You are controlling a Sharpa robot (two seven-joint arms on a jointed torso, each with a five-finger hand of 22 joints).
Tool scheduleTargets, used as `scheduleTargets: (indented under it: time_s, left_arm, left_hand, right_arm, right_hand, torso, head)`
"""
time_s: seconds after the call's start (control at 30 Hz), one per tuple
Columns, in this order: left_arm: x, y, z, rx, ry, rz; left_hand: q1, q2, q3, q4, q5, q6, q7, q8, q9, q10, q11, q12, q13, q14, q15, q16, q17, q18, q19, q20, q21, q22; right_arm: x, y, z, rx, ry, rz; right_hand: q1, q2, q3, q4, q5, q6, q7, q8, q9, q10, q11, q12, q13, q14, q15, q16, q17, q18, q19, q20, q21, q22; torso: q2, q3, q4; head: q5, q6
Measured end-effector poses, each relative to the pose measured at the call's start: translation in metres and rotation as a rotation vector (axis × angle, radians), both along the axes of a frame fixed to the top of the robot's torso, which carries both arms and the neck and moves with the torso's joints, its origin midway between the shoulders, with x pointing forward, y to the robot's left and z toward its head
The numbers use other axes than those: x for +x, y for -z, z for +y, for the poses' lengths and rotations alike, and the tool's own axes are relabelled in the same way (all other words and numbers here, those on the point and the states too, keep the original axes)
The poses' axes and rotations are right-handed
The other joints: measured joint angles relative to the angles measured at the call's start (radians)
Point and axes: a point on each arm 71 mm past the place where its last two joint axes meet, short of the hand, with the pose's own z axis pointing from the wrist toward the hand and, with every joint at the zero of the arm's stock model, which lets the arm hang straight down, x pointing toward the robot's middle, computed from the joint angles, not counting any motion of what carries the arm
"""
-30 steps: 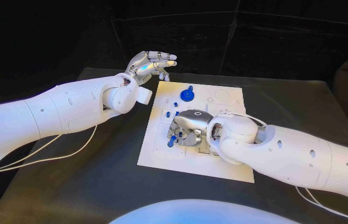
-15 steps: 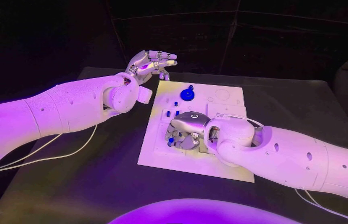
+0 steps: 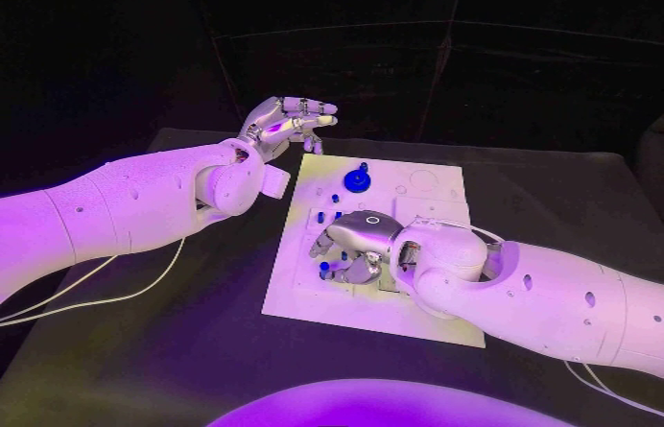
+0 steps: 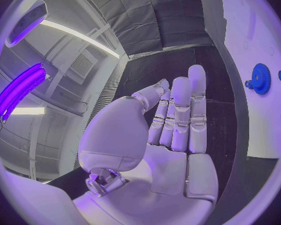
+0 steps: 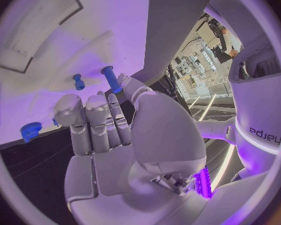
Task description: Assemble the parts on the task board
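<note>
Right hand [image 3: 353, 245] low over board [image 3: 429, 321] on surface, thumb near blue peg [image 5: 112, 79]; grip cannot be told. Left hand [image 3: 288, 123] fingers together, idle beyond board. Gear [image 3: 359, 178] seated far end. Advice: pinch squarely, lift upright.

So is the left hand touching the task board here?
Apart. In the head view the left hand hangs past the task board's far left corner, fingers together.

Left hand [image 4: 168, 135] empty (fingers straight, together), blue gear [image 4: 260, 78] on task board [image 4: 256, 40]
</note>
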Motion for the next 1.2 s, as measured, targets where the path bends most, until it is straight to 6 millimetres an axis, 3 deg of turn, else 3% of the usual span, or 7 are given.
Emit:
scheduleTargets:
  time_s: [0.27, 0.43, 0.53, 0.63, 0.73, 1.0, 1.2]
  left_arm:
    - [0.0, 0.001, 0.002, 0.002, -0.001, 0.002]
    - [0.0, 0.001, 0.004, 0.003, -0.005, 0.003]
    - [0.0, 0.001, 0.006, 0.005, -0.008, 0.004]
    - [-0.001, 0.0, 0.008, 0.005, -0.009, 0.004]
    - [-0.002, 0.0, 0.009, 0.005, -0.009, 0.005]
    - [-0.005, -0.001, 0.009, 0.002, -0.003, 0.006]
    - [-0.006, -0.001, 0.01, 0.003, -0.004, 0.006]
  left_hand:
    - [-0.004, 0.004, 0.0, 0.0, 0.0, 0.0, 0.0, 0.0, 0.0, 0.0, 0.0, 0.0, 0.0, 0.0, 0.0, 0.0, 0.0, 0.0, 0.0, 0.0, 0.0, 0.0]
    - [-0.004, 0.004, 0.0, 0.0, 0.0, 0.0, 0.0, 0.0, 0.0, 0.0, 0.0, 0.0, 0.0, 0.0, 0.0, 0.0, 0.0, 0.0, 0.0, 0.0, 0.0, 0.0]
    - [-0.004, 0.004, 0.0, 0.0, 0.0, 0.0, 0.0, 0.0, 0.0, 0.0, 0.0, 0.0, 0.0, 0.0, 0.0, 0.0, 0.0, 0.0, 0.0, 0.0, 0.0, -0.001]
    - [-0.004, 0.004, 0.0, 0.0, 0.0, 0.0, 0.0, 0.0, 0.0, 0.0, 0.0, 0.0, 0.0, 0.0, 0.0, 0.0, -0.001, 0.0, 0.0, 0.0, 0.0, -0.001]
    - [-0.004, 0.004, 0.0, 0.0, 0.0, 0.0, 0.0, 0.0, 0.0, 0.0, 0.0, 0.0, 0.0, 0.0, 0.0, 0.0, -0.001, 0.0, -0.002, 0.002, -0.003, -0.001]
    - [-0.004, 0.004, 0.0, 0.0, 0.0, 0.0, 0.0, 0.0, 0.0, 0.0, 0.0, 0.0, 0.0, 0.0, 0.0, 0.0, -0.001, 0.0, -0.003, 0.003, -0.004, -0.001]
    - [-0.004, 0.004, 0.0, 0.0, 0.0, 0.0, 0.0, 0.0, 0.0, 0.0, 0.0, 0.0, 0.0, 0.0, 0.0, 0.0, -0.001, 0.0, -0.003, 0.003, -0.004, -0.001]
  right_arm:
    - [-0.003, -0.009, -0.023, 0.073, 0.033, -0.031]
    - [-0.002, -0.02, -0.059, 0.114, 0.128, -0.046]
    - [0.003, -0.026, -0.09, 0.135, 0.244, -0.034]
    - [0.004, -0.028, -0.115, 0.145, 0.348, 0.001]
    - [0.004, -0.028, -0.146, 0.145, 0.476, 0.059]
    - [0.001, -0.022, -0.195, 0.105, 0.699, 0.178]
    - [-0.005, -0.012, -0.204, 0.057, 0.767, 0.227]
  right_hand:
    - [-0.004, 0.004, -0.105, 0.011, 0.02, -0.113, 0.006, 0.0, -0.002, -0.043, 0.004, 0.069, 0.008, -0.002, 0.002, -0.015, -0.026, 0.006, -0.003, 0.003, -0.026, -0.034]
    - [-0.028, 0.039, -0.15, 0.043, 0.029, 0.041, 0.037, 0.042, 0.019, 0.096, -0.008, 0.176, 0.034, 0.026, -0.009, 0.03, 0.029, 0.006, 0.066, -0.005, 0.028, 0.051]
    - [-0.044, 0.048, -0.171, 0.078, 0.029, 0.099, 0.014, 0.073, 0.029, 0.222, -0.037, 0.26, 0.068, 0.036, -0.026, 0.087, 0.093, -0.018, 0.12, -0.018, 0.089, 0.141]
    - [-0.056, 0.036, -0.192, 0.099, 0.032, 0.126, -0.008, 0.093, 0.033, 0.293, -0.063, 0.331, 0.109, 0.034, -0.049, 0.113, 0.119, -0.019, 0.146, -0.039, 0.122, 0.189]
    - [-0.076, 0.019, -0.245, 0.142, 0.086, 0.144, -0.026, 0.12, 0.035, 0.332, -0.085, 0.466, 0.213, 0.034, -0.075, 0.135, 0.13, -0.04, 0.194, -0.061, 0.177, 0.266]
    - [-0.082, 0.034, -0.384, 0.252, 0.075, 0.132, -0.039, 0.193, 0.042, 0.319, -0.095, 0.9, 0.702, 0.033, -0.076, 0.25, 0.248, -0.065, 0.232, -0.07, 0.242, 0.281]
    - [-0.078, 0.039, -0.436, 0.291, 0.075, 0.123, -0.04, 0.225, 0.045, 0.359, -0.094, 1.037, 0.883, 0.033, -0.076, 0.301, 0.313, -0.065, 0.232, -0.07, 0.257, 0.281]
  torso:
    - [-0.003, 0.0012, -0.0018]
    - [-0.007, -0.0004, -0.0042]
    - [-0.011, -0.0026, -0.0063]
    - [-0.015, -0.0046, -0.0086]
    - [-0.019, -0.0069, -0.0132]
    - [-0.028, -0.0118, -0.0314]
    - [-0.033, -0.0132, -0.0442]
  head:
    - [-0.007, 0.006]
    - [-0.021, 0.012]
    - [-0.037, 0.017]
    - [-0.054, 0.021]
    - [-0.075, 0.024]
    - [-0.109, 0.02]
    - [-0.118, 0.014]
